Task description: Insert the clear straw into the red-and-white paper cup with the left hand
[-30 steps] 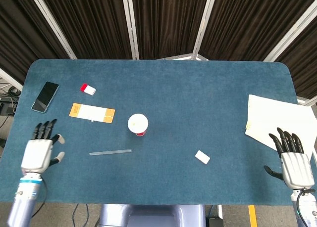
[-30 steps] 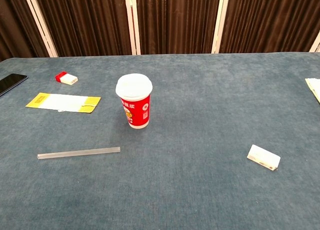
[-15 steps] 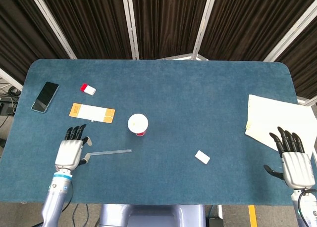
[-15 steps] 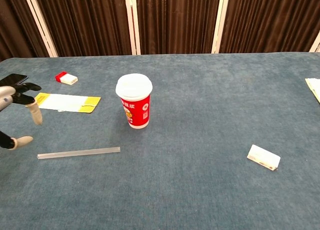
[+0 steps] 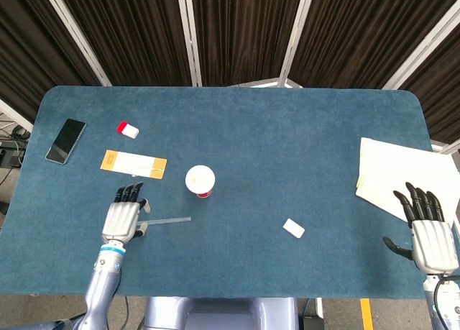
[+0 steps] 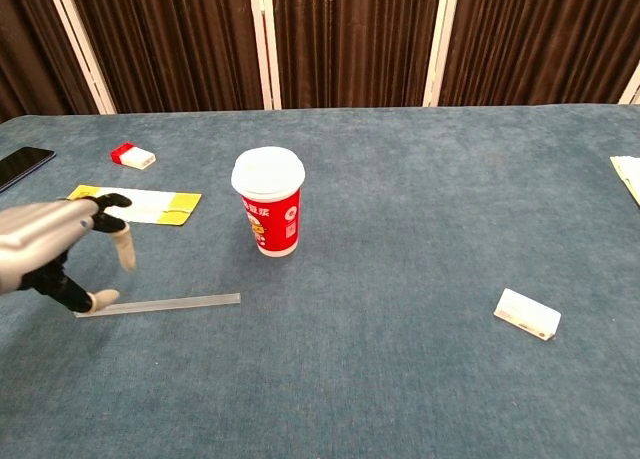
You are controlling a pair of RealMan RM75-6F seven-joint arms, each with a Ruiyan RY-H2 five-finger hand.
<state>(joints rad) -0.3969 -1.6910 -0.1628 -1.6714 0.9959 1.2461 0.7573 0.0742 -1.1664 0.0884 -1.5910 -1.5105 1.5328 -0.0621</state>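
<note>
The red-and-white paper cup point(image 5: 200, 181) point(image 6: 269, 214) stands upright with a white lid near the table's middle. The clear straw point(image 5: 169, 219) point(image 6: 165, 304) lies flat on the blue cloth, left of and nearer than the cup. My left hand point(image 5: 123, 215) point(image 6: 55, 249) hovers over the straw's left end with fingers spread and nothing in it; the thumb tip is close to the straw's end. At the table's right front edge, my right hand point(image 5: 430, 233) hovers open beside the white papers, far from the cup.
A black phone point(image 5: 65, 140), a small red-and-white box point(image 5: 127, 130) point(image 6: 132, 156) and a yellow-and-white card point(image 5: 134, 164) point(image 6: 136, 205) lie at the left back. A small white packet point(image 5: 293, 228) point(image 6: 527, 313) lies right of the cup. White papers point(image 5: 395, 173) cover the right edge.
My left hand has moved right from the table's left edge to the straw's left end, fingers still apart. The right hand has barely moved. Cup and straw have not shifted.
</note>
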